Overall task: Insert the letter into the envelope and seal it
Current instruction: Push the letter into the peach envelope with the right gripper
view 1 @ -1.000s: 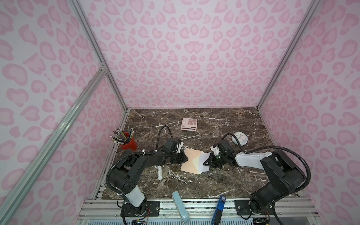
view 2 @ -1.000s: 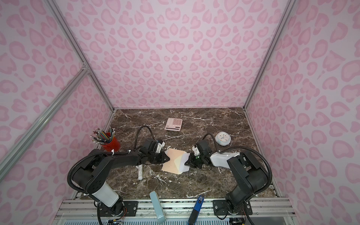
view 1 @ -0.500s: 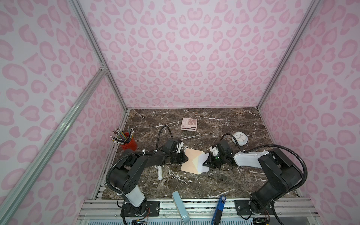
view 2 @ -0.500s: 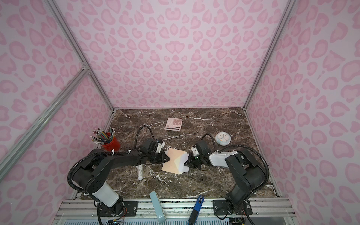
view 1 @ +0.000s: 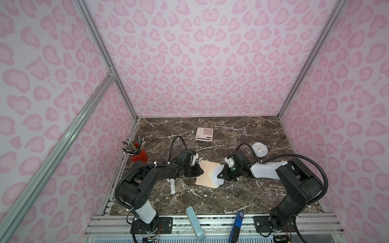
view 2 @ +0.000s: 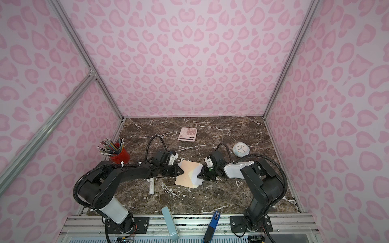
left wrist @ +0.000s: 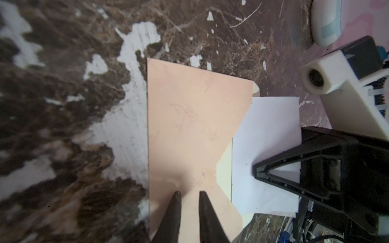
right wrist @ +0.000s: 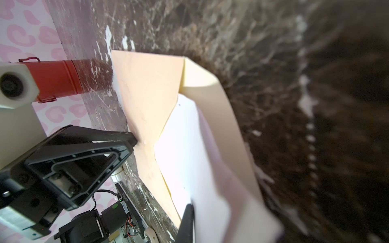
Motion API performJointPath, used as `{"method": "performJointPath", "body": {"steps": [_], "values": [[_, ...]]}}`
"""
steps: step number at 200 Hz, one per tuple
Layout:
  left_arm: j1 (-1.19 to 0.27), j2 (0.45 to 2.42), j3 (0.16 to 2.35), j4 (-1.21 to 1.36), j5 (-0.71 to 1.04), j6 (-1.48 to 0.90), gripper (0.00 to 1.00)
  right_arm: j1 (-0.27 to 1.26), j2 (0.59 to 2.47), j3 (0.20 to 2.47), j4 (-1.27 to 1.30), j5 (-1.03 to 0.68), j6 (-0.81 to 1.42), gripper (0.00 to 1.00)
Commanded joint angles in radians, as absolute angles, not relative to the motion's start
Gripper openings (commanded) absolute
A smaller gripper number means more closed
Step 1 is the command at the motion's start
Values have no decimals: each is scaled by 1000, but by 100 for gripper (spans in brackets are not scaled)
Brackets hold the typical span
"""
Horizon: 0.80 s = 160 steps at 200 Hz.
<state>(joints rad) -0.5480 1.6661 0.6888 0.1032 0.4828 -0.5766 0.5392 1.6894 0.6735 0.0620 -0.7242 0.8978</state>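
Observation:
The peach envelope (view 1: pixel 206 174) (view 2: pixel 185 175) lies flat mid-table, its cream flap (right wrist: pixel 210 94) open toward the right arm. My left gripper (view 1: pixel 201 171) (left wrist: pixel 189 194) rests its fingertips on the envelope's (left wrist: pixel 189 126) left edge, a narrow gap between them and nothing in it. The white letter (view 1: pixel 217 176) (view 2: pixel 196 175) (left wrist: pixel 267 136) sits partly inside the envelope's mouth. My right gripper (view 1: pixel 220 177) (view 2: pixel 200 177) is shut on the letter's outer edge. In the right wrist view one dark finger (right wrist: pixel 187 218) lies against the letter (right wrist: pixel 189 157); the other is hidden behind the paper.
A pink calculator (view 1: pixel 204 134) lies at the back. A white clock (view 1: pixel 260 149) stands behind the right arm. A red pencil cup (view 1: pixel 137 154) stands at the left wall and a white marker (view 1: pixel 172 186) lies in front of the left arm. Two blue tools (view 1: pixel 194 223) (view 1: pixel 236 224) rest on the front rail.
The right gripper has edged slightly toward the envelope with the letter. The left gripper and the envelope have not moved.

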Motion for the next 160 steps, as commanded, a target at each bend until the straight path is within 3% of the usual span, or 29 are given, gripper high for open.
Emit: {"method": "performJointPath", "body": {"steps": [1, 101, 160], "values": [[-548, 1671, 689, 84, 494, -571, 20, 545, 1702, 681, 95, -729, 905, 7], [-548, 1644, 687, 75, 499, -574, 19, 571, 1733, 695, 135, -723, 936, 11], [-548, 1549, 696, 22, 492, -575, 30, 571, 1672, 720, -10, -664, 863, 28]]}}
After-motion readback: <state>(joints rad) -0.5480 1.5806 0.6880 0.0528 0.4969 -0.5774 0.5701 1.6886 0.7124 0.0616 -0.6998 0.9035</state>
